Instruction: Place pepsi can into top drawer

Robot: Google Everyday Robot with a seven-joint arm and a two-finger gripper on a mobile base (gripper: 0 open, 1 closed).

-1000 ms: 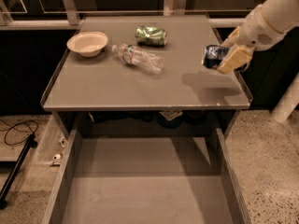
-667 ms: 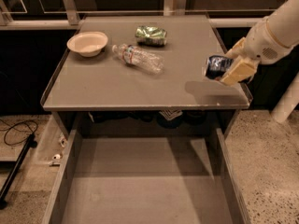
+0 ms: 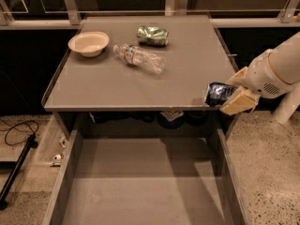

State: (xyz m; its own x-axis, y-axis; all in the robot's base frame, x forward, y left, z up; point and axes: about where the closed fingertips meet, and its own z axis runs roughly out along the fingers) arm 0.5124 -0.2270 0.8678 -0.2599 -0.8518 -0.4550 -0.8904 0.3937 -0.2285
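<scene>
The pepsi can [image 3: 217,93], dark blue with light markings, lies sideways in my gripper [image 3: 233,94]. The gripper is shut on it, with cream fingers [image 3: 240,103] above and below the can. It hangs in the air at the front right corner of the grey tabletop [image 3: 140,86], above the right side wall of the top drawer [image 3: 140,186]. The drawer is pulled out wide below the tabletop and its flat grey bottom is bare. My white arm reaches in from the right edge.
On the tabletop lie a clear plastic bottle [image 3: 139,58], a crushed green can [image 3: 152,35] and a cream bowl [image 3: 88,43]. A black cable [image 3: 18,135] lies on the speckled floor at the left. A railing runs behind the table.
My gripper has carried the pepsi can forward and down, from over the tabletop's right edge to its front right corner above the drawer's right side.
</scene>
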